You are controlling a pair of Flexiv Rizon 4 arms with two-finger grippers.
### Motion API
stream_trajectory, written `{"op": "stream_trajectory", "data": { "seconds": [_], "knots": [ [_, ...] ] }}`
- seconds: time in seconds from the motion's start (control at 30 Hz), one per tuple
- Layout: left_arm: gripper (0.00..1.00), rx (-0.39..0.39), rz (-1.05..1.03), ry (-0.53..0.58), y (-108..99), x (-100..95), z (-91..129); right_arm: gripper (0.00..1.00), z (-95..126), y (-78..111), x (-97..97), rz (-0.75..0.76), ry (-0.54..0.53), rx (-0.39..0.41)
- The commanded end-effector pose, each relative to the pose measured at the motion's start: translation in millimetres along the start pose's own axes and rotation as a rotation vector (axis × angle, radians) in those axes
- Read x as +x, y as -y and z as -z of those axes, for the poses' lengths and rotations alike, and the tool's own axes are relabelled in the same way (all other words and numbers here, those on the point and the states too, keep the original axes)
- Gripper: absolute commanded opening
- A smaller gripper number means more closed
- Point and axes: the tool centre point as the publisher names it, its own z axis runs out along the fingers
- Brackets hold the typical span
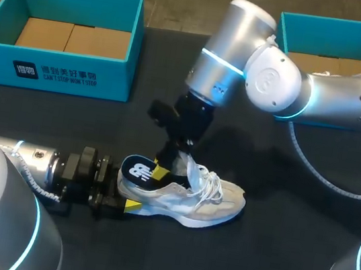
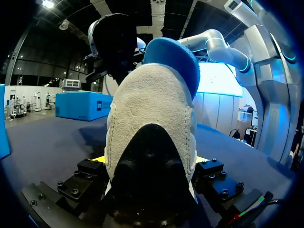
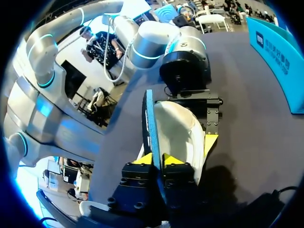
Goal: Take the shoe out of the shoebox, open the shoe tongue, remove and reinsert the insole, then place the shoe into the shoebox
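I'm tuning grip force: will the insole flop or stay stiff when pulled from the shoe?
Probably bendy: the insole looks thin edge-on in the right gripper. Likely light too, being so thin. The shoe should stay put, since the left gripper clamps its heel.

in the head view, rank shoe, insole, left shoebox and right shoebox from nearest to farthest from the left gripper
1. shoe: its heel is clamped in the left gripper.
2. insole: sticking up out of the heel opening, pinched by the right gripper.
3. left shoebox: at the table's back left.
4. right shoebox: at the back right, behind the right arm.
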Motion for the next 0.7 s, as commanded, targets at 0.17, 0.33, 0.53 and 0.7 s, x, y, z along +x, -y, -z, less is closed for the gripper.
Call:
{"op": "stream_trajectory", "data": {
  "seconds": [0.17, 0.33, 0.53, 0.7],
  "knots": [
    [0.00, 0.000, 0.000, 0.001, 0.3, 0.2, -0.2, 0.00, 1.1, -5.3, 1.6, 0.022, 0.016, 0.008],
    [0.00, 0.000, 0.000, 0.001, 0.3, 0.2, -0.2, 0.00, 15.5, -12.7, 9.3, 0.056, 0.068, 0.006],
    [0.00, 0.000, 0.000, 0.001, 0.3, 0.2, -0.2, 0.00, 34.2, -22.3, 16.1, 0.091, 0.115, -0.022],
    [0.00, 0.000, 0.000, 0.001, 0.3, 0.2, -0.2, 0.00, 40.4, -25.6, 16.4, 0.124, 0.115, -0.065]
  ]
}}
